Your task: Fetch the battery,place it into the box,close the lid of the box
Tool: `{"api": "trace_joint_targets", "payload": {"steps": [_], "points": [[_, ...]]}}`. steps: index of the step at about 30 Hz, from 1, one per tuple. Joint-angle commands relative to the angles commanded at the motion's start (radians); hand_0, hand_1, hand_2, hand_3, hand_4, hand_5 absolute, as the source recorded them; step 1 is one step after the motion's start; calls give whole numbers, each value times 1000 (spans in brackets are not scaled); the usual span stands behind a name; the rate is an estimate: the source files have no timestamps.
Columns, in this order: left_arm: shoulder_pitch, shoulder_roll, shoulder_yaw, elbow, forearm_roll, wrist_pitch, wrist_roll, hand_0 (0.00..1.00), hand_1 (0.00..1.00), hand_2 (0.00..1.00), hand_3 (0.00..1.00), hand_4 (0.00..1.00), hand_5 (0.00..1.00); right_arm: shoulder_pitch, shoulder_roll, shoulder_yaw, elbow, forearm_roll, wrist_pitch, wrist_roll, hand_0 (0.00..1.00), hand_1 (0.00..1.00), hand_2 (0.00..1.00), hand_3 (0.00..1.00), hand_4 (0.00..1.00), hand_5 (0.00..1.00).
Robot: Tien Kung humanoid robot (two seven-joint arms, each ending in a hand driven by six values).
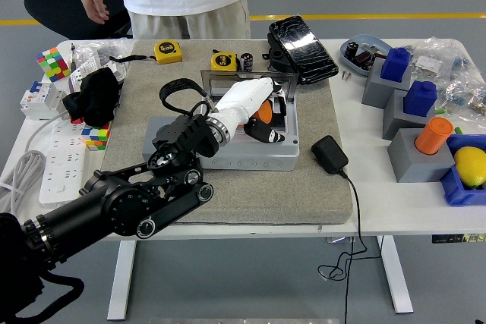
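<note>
A grey box [250,160] stands on the grey mat in the middle of the table, its lid [228,75] open and upright at the back. My left hand [262,128] reaches into the box from the lower left on a black forearm. Its black fingers are curled around an orange battery [263,111], low inside the box. The box floor under the hand is hidden. A small black cylinder [247,61] stands behind the box beside a yellow tape measure [223,60]. The right arm is out of view.
A black charger [329,154] with its cable lies right of the box, a black case [302,47] behind it. Grey stands with blue and orange pieces are at the right. Cubes, a power strip and a black cloth are at the left. A person stands at the far side with empty hands.
</note>
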Motion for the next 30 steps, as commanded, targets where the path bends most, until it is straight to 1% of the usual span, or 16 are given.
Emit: {"api": "trace_joint_targets", "payload": {"steps": [2,3,8,9,18,22,26,27,28,29,30], "points": [[-1,0,4,6,2,2,-6,244,339,389,565,998,98,-1,0,0,0,-1,0,0,500,612,651,555,940,499],[-2,0,6,8,4,0,-6,274,390,423,599,998,129,-1,-1,-1,0,-1,0,0,500,612,651,556,940,500],[-2,0,17,16,8,-7,-10,274,390,423,599,998,129,-1,0,1,1,-2,0,0,500,612,651,556,940,500],[-1,0,18,16,7,-8,-11,306,471,472,574,998,141,-1,-1,0,1,-2,0,0,500,612,651,557,941,499],[4,0,8,8,-2,-9,-20,308,458,469,588,998,151,-3,0,4,1,-4,0,1,500,612,651,556,940,499],[12,0,-6,-21,-12,-18,-15,308,473,485,595,998,162,-4,0,7,1,-5,1,1,500,611,651,556,940,499],[35,0,-41,-84,-19,-35,0,308,473,485,595,998,162,-3,0,9,0,-6,1,1,500,611,651,556,940,499],[41,0,-48,-98,-21,-38,3,342,518,502,591,998,211,-3,0,11,1,-7,1,1,500,611,651,555,940,499],[52,1,-59,-119,-26,-42,7,342,518,502,591,998,211,-3,1,15,1,-8,1,1,500,611,651,555,940,499],[60,5,-66,-136,-29,-45,10,342,518,502,591,998,211,-3,1,16,1,-9,0,1,500,611,651,555,940,499],[71,14,-75,-157,-30,-49,13,342,518,502,591,998,211,-4,1,17,1,-9,1,1,500,611,651,555,940,499]]}}
